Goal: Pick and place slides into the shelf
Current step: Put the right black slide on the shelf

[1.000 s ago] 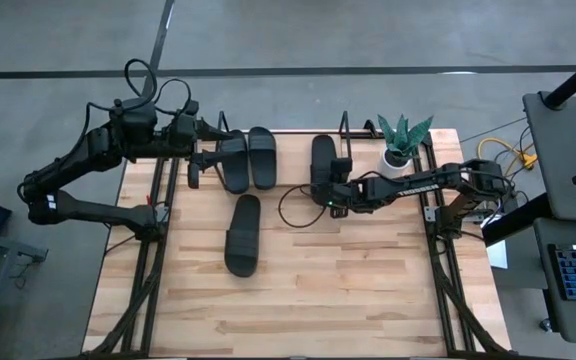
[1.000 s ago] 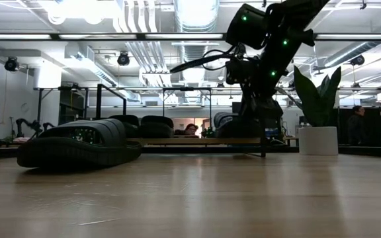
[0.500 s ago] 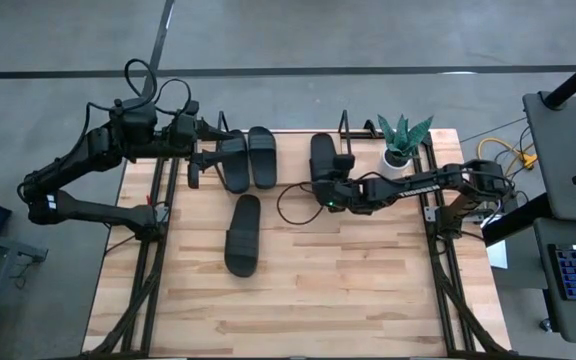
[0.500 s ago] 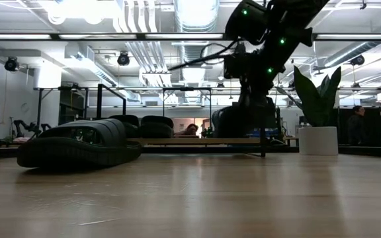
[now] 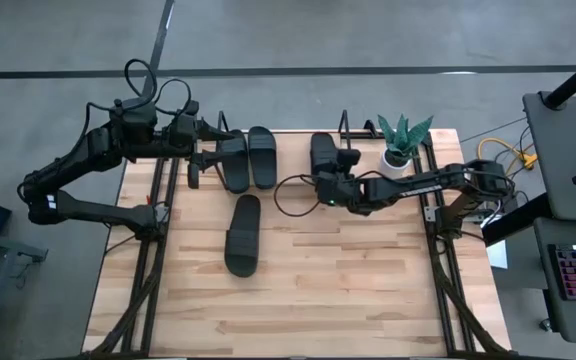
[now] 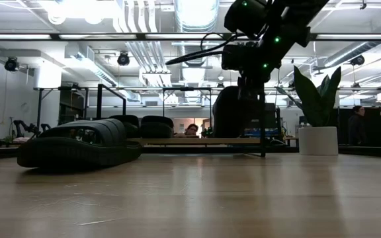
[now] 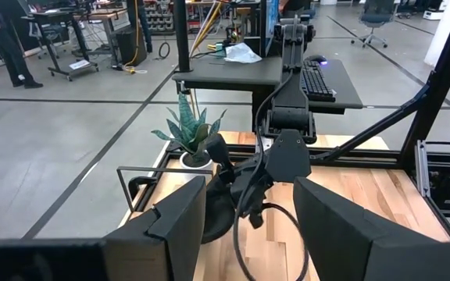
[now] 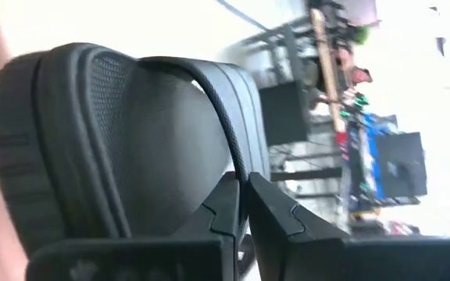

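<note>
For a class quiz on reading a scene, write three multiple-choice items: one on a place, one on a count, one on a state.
1. Where is the matte black slide sandal that lies apart from the others?
A) on the tabletop
B) on the low wooden shelf
C) beside the potted plant

2. How many black slide sandals show from above?
A) two
B) four
C) six

3. The right gripper's fingers are:
A) wide open
B) shut
C) out of view

Answers: 1 A, it lies on bare boards in front of the low wooden shelf. 2 B, three at the shelf, one apart. 3 B, the right wrist view shows the fingertips closed together.
</note>
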Robot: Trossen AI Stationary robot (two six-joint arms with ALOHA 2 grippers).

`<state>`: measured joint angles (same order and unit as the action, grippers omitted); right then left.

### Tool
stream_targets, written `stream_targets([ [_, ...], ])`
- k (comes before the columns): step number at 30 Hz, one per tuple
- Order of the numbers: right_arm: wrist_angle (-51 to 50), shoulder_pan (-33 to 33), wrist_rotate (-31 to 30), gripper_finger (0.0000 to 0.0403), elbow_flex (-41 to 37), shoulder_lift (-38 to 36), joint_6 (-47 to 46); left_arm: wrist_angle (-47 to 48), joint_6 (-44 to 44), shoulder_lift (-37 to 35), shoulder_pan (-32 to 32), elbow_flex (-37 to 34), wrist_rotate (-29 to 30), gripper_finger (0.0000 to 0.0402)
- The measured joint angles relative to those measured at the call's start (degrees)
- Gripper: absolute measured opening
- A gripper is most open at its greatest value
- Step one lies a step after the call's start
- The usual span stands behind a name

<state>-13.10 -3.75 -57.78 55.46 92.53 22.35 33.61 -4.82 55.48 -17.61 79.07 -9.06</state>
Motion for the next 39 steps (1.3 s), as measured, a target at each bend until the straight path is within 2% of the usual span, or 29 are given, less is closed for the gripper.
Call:
stream_targets([
  [2, 1.14, 0.00, -2.55, 0.0011, 0.00, 0.34, -0.14, 0.00, 0.00, 0.00, 0.00, 0.00, 0.00, 0.0180],
  [10, 6.02, -0.28, -2.31, 0.0011, -0.21, 2.34, 0.25, 0.00, 0.00, 0.60, -0.01, 0.01, 0.00, 0.0180],
  [21, 3.56, -1.16, -1.62, 0.0011, -1.36, 4.40, -1.59, 0.39, 0.02, 0.54, 0.00, 0.02, 0.00, 0.0180],
  [23, 1.75, -1.17, -0.07, 0.0011, -1.36, 4.38, -2.70, 0.44, 0.02, 0.41, -0.01, 0.02, -0.01, 0.0180],
  [30, -4.23, -1.84, 11.65, 0.0018, -1.27, 4.16, -11.50, 0.44, 0.02, 0.38, -0.01, 0.02, -0.12, 0.0180],
  [39, -8.38, -1.81, 13.58, 0.0073, -1.33, 2.25, -14.93, 0.44, 0.07, 0.52, 0.00, 0.02, -0.30, 0.0180],
])
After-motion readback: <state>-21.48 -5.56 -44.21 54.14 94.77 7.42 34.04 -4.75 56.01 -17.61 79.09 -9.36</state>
